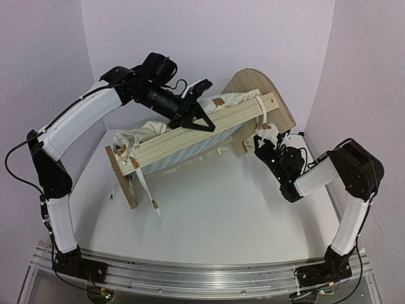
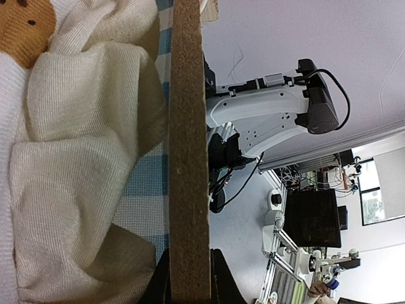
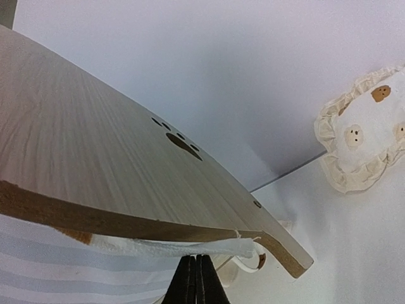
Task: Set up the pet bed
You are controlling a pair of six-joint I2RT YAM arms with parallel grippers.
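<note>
tabletop (image 1: 209, 215): white, with pale purple walls on the left, far and right sides; it carries both arms, and the bed is held up above it.
pet bed (image 1: 158, 149): above the middle of the tabletop towards the far side. It is tipped up, so one long rail runs along the top and the striped underside faces the near edge. The footboard (image 1: 123, 174) is at the left and the headboard at the far right.
headboard (image 3: 95, 145): light wood with a rounded top and paw-print cutouts (image 3: 180, 142) through it.
side rail (image 2: 188, 158): light wood; in the left wrist view its edge runs straight up the picture.
cushion (image 2: 76, 158): cream with a brown bear print, bunched inside the frame against the far face of the side rail.
striped base (image 2: 144, 190): blue-and-white fabric showing between the cushion and the rail.
pillow (image 3: 367, 136): small, cream and frilled, with bear faces; it lies on the white surface beyond the headboard, well apart from the bed.
left end effector (image 1: 192, 125): pinching the side rail near its middle, one finger on each face.
right end effector (image 3: 196, 278): fingers pressed together, under the headboard's lower edge.
white tie (image 3: 177, 248): hangs along that edge, just above the right fingertips; whether it is caught between them cannot be told.
</note>
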